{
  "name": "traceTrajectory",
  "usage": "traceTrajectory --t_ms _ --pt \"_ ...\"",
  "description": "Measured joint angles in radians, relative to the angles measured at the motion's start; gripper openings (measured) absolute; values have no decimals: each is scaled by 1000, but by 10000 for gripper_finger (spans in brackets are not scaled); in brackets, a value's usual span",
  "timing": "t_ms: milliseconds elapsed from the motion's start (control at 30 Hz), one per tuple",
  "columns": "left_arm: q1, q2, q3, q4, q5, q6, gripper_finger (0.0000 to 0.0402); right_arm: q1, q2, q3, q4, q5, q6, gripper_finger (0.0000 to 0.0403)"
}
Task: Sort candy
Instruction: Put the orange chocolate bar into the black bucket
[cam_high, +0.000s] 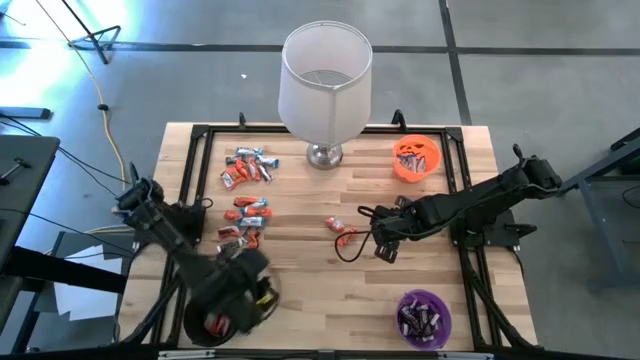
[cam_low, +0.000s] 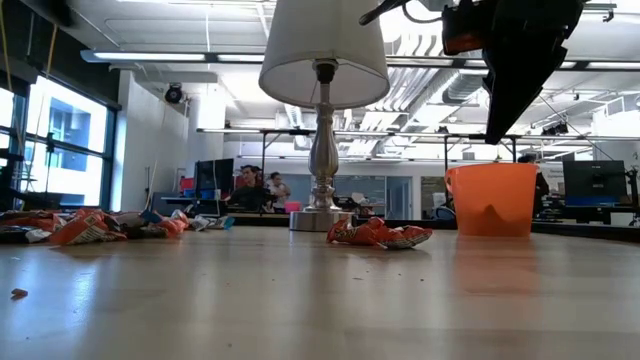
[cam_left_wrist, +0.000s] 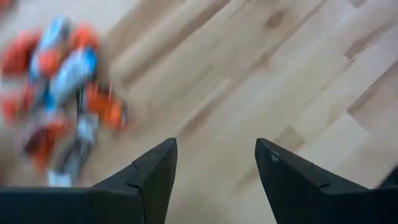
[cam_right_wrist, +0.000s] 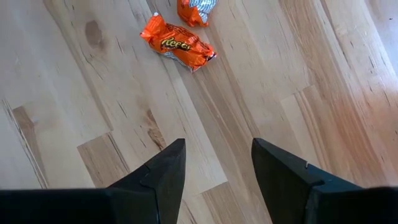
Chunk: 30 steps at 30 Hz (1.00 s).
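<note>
Both grippers stand parted with nothing between their dark, wedge-shaped fingers: the right gripper (cam_right_wrist: 214, 180) hangs over bare wood near the table's middle, and the left gripper (cam_left_wrist: 214, 180) is over the front-left part of the table, its fingers well apart, with a blurred heap of wrappers just ahead in its wrist view. Largest of what stands here is the table (cam_high: 300, 300), a top of pale butcher-block planks with visible grain and knots, edged by a black metal frame. At its back centre stands a lamp (cam_high: 325, 85) with a wide white drum shade on a shiny turned metal base. A round orange bowl (cam_high: 416, 158) sits at the back right, a purple bowl (cam_high: 424, 317) holding dark wrapped pieces at the front right, and a black bowl (cam_high: 235, 312) under the left arm at the front left. The candy (cam_high: 245, 195), small crinkled foil-wrapped bars in orange-red and silvery blue-white, lies scattered in loose clusters on the left half. Two orange pieces (cam_right_wrist: 178, 45) lie apart from the rest near the middle, just ahead of the right gripper.
</note>
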Motion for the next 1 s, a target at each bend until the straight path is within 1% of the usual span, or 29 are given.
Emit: traceTrajectory --t_ms 200,367,500,633,700,833,1000 --pt "160 0 0 142 -11 509 204 0 0 0 0 0 0 180" --pt "274 32 0 246 22 825 204 0 0 0 0 0 0 180" --pt "346 98 0 291 40 1014 204 0 0 0 1 0 0 180" --pt "398 172 -1 320 32 1195 204 0 0 0 7 0 0 180" --pt "414 207 -1 334 1 1273 204 0 0 0 9 0 0 180" --pt "430 267 -1 395 -93 1410 204 0 0 0 11 0 0 180" --pt "450 319 -1 497 -187 1522 204 0 0 0 15 0 0 180"
